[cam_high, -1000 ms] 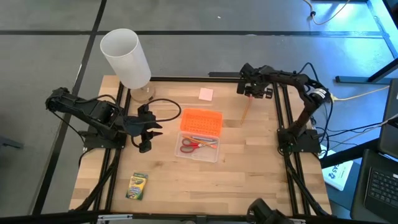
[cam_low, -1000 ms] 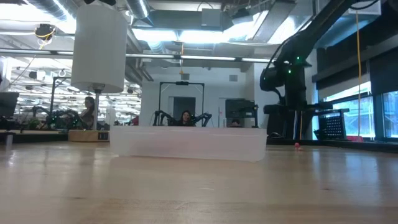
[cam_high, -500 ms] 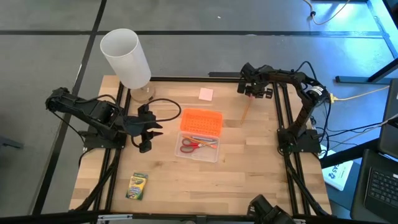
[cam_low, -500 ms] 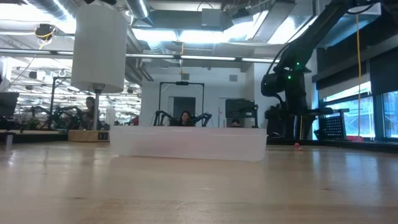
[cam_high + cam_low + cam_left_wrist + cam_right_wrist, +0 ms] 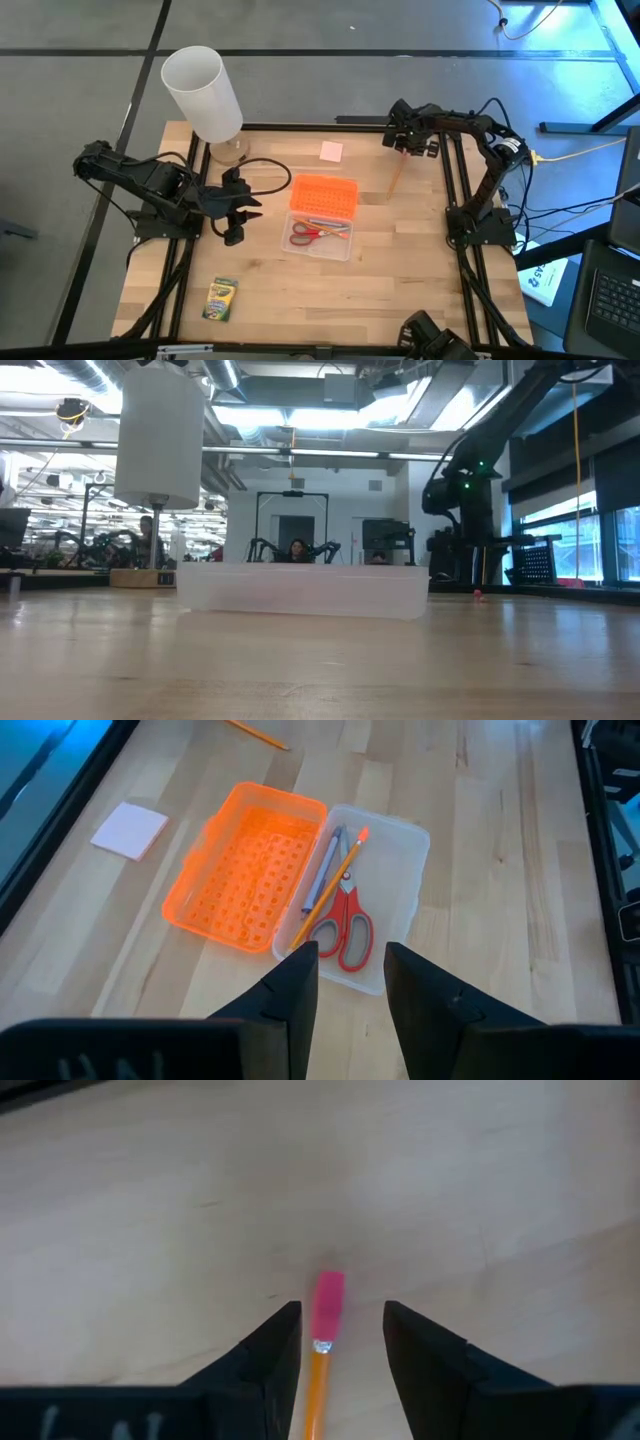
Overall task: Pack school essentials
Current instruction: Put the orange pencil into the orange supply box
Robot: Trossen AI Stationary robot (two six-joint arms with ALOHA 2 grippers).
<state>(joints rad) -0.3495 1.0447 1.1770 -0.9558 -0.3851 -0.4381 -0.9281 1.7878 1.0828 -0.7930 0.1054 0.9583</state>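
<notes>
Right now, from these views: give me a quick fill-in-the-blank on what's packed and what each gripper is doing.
1. The red-handled scissors lie inside the clear ____.
2. The right gripper stands open around the pink end of a ____.
3. The crayon box lies on the ____, outside the box.
4. The open left gripper holds ____.

Missing words: box; pencil; table; nothing

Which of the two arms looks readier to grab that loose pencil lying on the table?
The right. Its gripper hovers open directly over the orange pencil, pink eraser tip between its fingers. The left gripper waits across the clear plastic box.
</notes>
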